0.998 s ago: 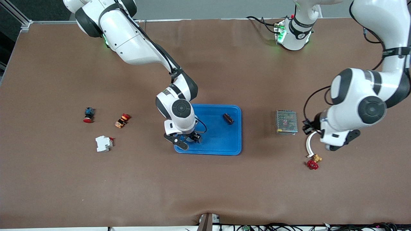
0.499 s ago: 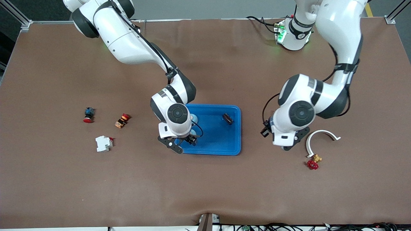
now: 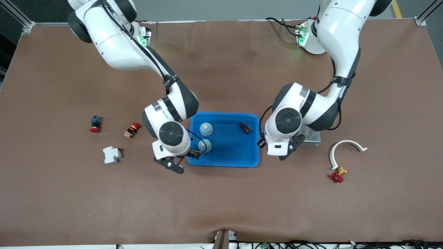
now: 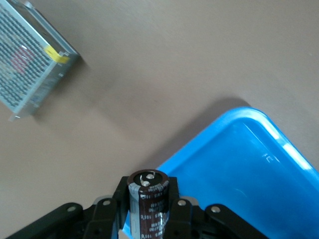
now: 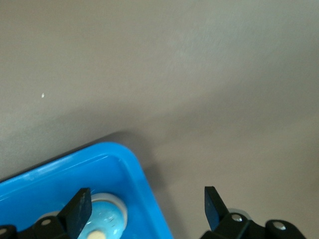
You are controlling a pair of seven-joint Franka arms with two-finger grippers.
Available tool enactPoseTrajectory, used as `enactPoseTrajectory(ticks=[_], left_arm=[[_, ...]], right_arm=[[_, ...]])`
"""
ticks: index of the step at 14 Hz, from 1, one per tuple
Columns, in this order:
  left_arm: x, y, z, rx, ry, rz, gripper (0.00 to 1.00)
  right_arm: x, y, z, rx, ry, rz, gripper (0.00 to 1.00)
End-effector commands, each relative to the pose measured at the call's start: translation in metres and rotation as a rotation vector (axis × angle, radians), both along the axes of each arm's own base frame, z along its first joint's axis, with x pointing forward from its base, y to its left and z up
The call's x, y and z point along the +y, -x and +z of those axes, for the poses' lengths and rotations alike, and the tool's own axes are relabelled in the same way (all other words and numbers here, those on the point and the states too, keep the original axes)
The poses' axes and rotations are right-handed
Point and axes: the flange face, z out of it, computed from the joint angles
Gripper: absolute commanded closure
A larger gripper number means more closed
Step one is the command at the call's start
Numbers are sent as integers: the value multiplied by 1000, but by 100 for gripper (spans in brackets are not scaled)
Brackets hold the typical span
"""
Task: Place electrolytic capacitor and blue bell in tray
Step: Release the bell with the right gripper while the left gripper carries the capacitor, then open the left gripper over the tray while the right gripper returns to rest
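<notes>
capacitor [image 4: 148,199] in left gripper [image 4: 147,219] has neared tray [image 3: 238,157].

Count: 1 blue tray [image 3: 238,155]; 2 blue bells [image 3: 206,129] in it, second one [image 3: 203,145] nearer the front camera; 2 dark capacitors, one lying in the tray [image 3: 245,128], one in the left gripper [image 4: 148,209]; 1 metal mesh box [image 3: 311,135]; 2 red-capped push buttons [image 3: 95,124] [image 3: 131,129]; 1 white breaker [image 3: 111,154]; 1 white curved clip [image 3: 342,148]; 1 red-handled brass valve [image 3: 338,174]; 2 arms, 2 grippers, right gripper [image 5: 144,209]
</notes>
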Motion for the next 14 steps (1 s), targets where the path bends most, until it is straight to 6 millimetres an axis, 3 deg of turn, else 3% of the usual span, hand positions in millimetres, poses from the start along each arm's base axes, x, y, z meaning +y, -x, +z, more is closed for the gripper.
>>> enactPoseTrajectory(ticks=[1,3,7,10,14], left_arm=[[-22,-4,-6,-43,36,19,83],[-30,-5,-17,-71,56,31,83],[-52,2,-46,-95,78,22,83],[-59,1,-65,-123,96,27,83],[-58,-1,-80,-148,106,20,84]], right_arm=[[-26,-9,16,18,-2,35,0],[-43,-16,18,24,3,32,0],[-87,-35,56,-14,-19,122,0],[-108,-41,67,-20,-10,191,0],[-160,-49,88,11,-5,262,0]])
